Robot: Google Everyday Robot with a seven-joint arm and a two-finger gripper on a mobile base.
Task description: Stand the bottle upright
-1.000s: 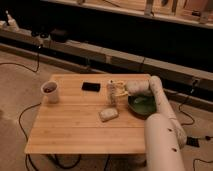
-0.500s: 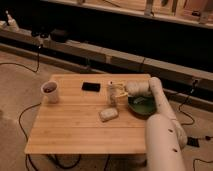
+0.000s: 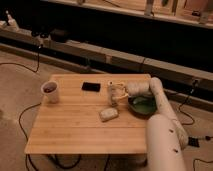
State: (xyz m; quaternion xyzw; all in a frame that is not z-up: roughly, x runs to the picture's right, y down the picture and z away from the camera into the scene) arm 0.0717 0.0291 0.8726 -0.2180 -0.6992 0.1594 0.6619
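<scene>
The small whitish bottle (image 3: 110, 92) stands about upright on the wooden table (image 3: 75, 130), right of the middle near the far edge. My gripper (image 3: 117, 94) is right beside it on its right side, touching or almost touching it. The white arm (image 3: 161, 127) reaches in from the lower right and bends over the table's right edge.
A white mug (image 3: 50, 91) with dark contents stands at the table's left. A flat black object (image 3: 91, 86) lies left of the bottle. A flat pale block (image 3: 108, 114) lies in front of the bottle. A green bowl (image 3: 141, 105) sits under the arm. Cables run across the floor.
</scene>
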